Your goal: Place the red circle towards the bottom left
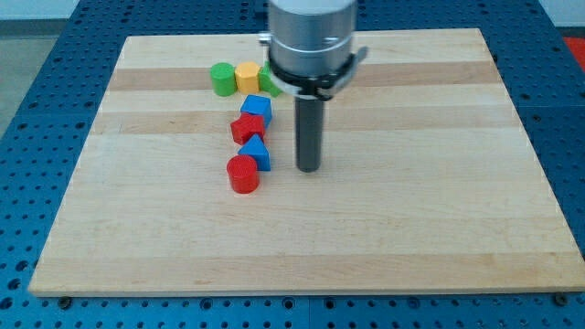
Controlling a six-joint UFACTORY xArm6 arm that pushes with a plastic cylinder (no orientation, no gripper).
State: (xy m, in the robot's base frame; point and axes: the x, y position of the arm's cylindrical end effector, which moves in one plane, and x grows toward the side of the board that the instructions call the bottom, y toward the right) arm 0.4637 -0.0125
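Observation:
The red circle (243, 174) is a short red cylinder on the wooden board (137, 238), a little left of the board's middle. My tip (309, 169) is down on the board to the right of it, a block's width or so away, with a blue block (258, 153) between them and touching the red circle's upper right. My tip touches no block.
A red block (246, 129) and a blue block (257, 109) stand in a column above the lower blue block. A green cylinder (221, 79), a yellow block (247, 77) and a partly hidden green block (268, 85) form a row near the top.

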